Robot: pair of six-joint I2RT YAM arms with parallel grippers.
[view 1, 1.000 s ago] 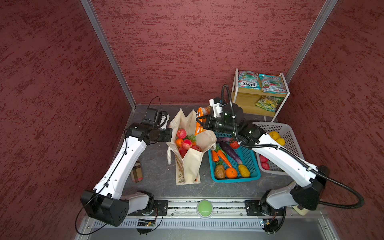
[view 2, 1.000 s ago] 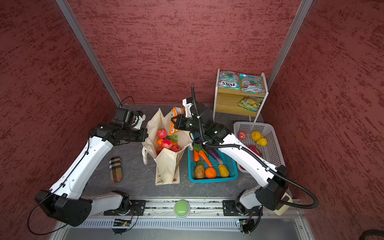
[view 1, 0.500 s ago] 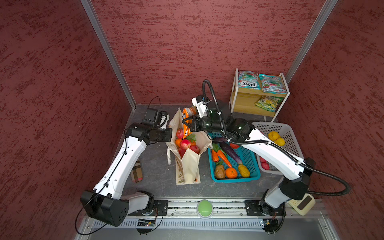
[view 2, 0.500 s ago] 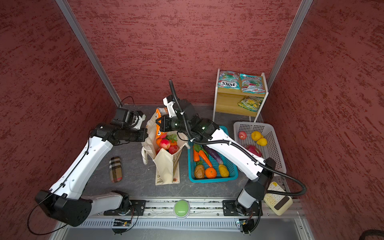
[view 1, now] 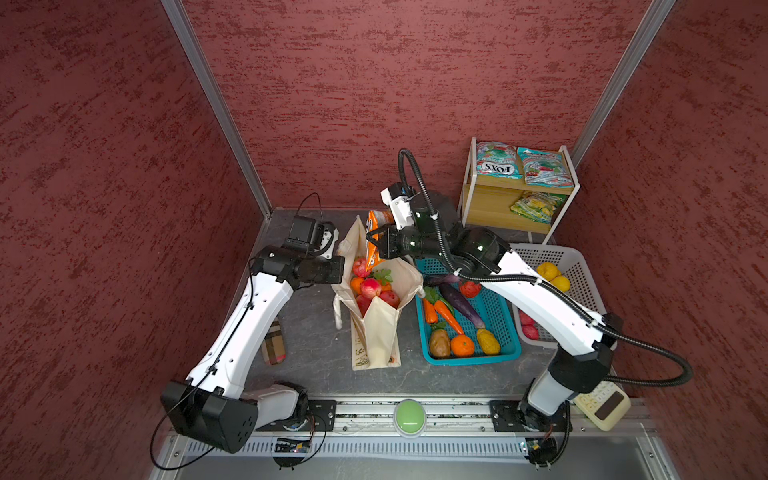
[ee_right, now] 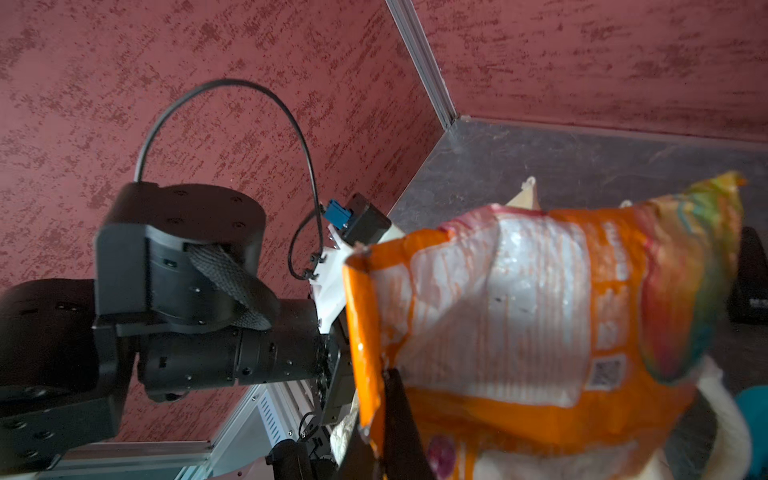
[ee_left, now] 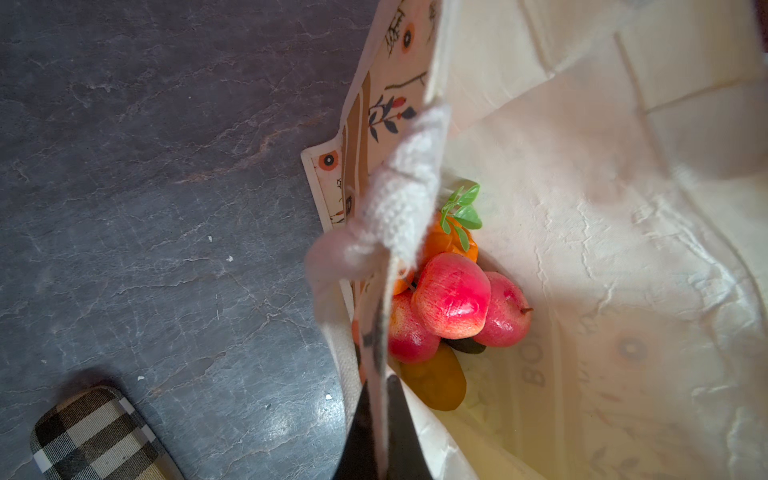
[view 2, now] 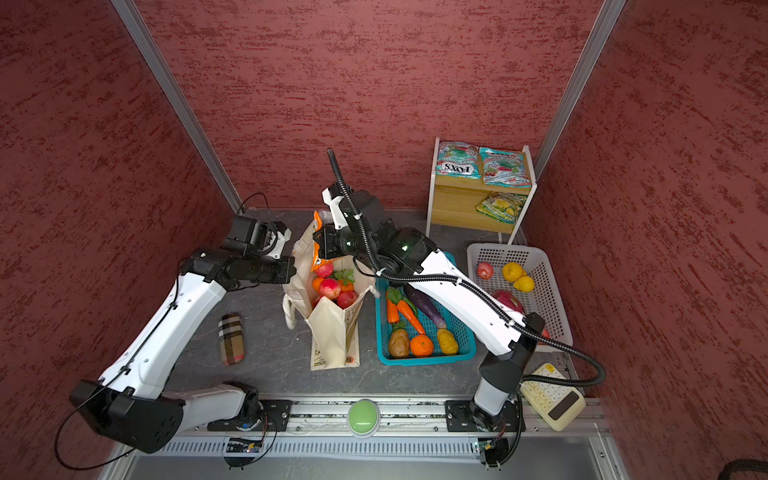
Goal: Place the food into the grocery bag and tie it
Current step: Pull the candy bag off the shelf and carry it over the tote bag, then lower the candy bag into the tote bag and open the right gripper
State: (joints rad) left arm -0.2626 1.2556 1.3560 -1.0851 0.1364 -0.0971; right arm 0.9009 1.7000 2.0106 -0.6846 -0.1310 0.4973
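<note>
**newb_q:** ok where's this at? bag packed yet or nah

**rig_watcher:** partway imo. grocery bag (view 1: 376, 332) stands upright mid-table, mouth open. already inside: a few red apples (ee_left: 451, 295), an orange pumpkin (ee_left: 451, 245) w/ green leaves, plus a yellowish piece (ee_left: 434, 382) under them. left gripper (ee_left: 376, 392) is clamped on the bag's rim at its 9 o'clock side, cloth pinched btwn the fingers, right beside a white rope handle (ee_left: 399, 208). prob holding the mouth open.

**newb_q:** and the other arm?

**rig_watcher:** right gripper (view 1: 374, 245) is clenched on the orange packet (view 1: 376, 230) by its edge. packet hangs over the bag's 12 o'clock rim, not inside yet. that drop is the step in hand, I reckon.

**newb_q:** what's left then

**rig_watcher:** a lot, prob. teal basket (view 1: 469, 359) at 3 o'clock of the bag has carrots (view 1: 446, 316), an aubergine (view 1: 461, 303) + more. white basket (view 1: 552, 249) further out at 3 has yellow fruit (view 1: 548, 272) and sth red. shelf (view 1: 515, 193) at 1 o'clock has three sweet packets (view 1: 498, 164). can't tell how much of that is meant to go in. and the tie: handles loose, no knot, so that part isn't started.
</note>
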